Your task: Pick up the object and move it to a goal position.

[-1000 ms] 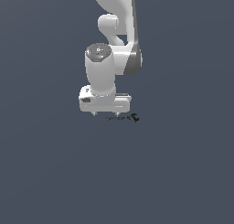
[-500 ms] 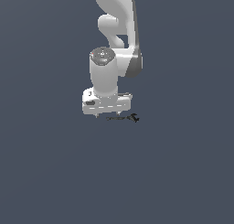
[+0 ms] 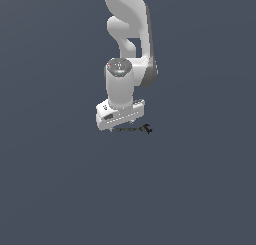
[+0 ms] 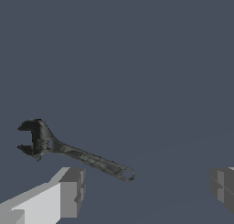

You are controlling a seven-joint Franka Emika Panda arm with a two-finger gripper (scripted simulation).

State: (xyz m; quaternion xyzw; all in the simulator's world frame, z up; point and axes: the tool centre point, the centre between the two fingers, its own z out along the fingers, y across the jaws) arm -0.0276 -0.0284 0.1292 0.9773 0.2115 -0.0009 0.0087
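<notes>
In the wrist view, two grey finger pads are seen nearest the camera: one (image 4: 72,191) on a pale finger body, the other (image 4: 223,186) cut off by the frame's edge. A wide gap of bare surface is left between them, so the gripper (image 4: 146,189) is read as spread apart, with nothing held.

Just beyond the fingers, the adjustable wrench (image 4: 68,151) is seen lying flat on the dark slate-grey floor (image 4: 137,58). Its black, open-jawed head is turned away from the gap, and its slim mottled grey-brown shaft ends in a small ring that reaches partly into the space between the pads. No contact between wrench and fingers is shown; whether the nearer pad touches the shaft cannot be told.

In the exterior view, the wrench (image 3: 134,129) is found just below the centre of the frame, lying roughly level, its black head toward the exterior view's right. The white gripper (image 3: 120,124) is seen directly above and just beside it; the fingertips themselves are too small to be made out. Behind and above, the white Panda arm (image 3: 127,49) is seen rising to the top edge of the frame. Nothing else is shown on the floor (image 3: 50,189).
</notes>
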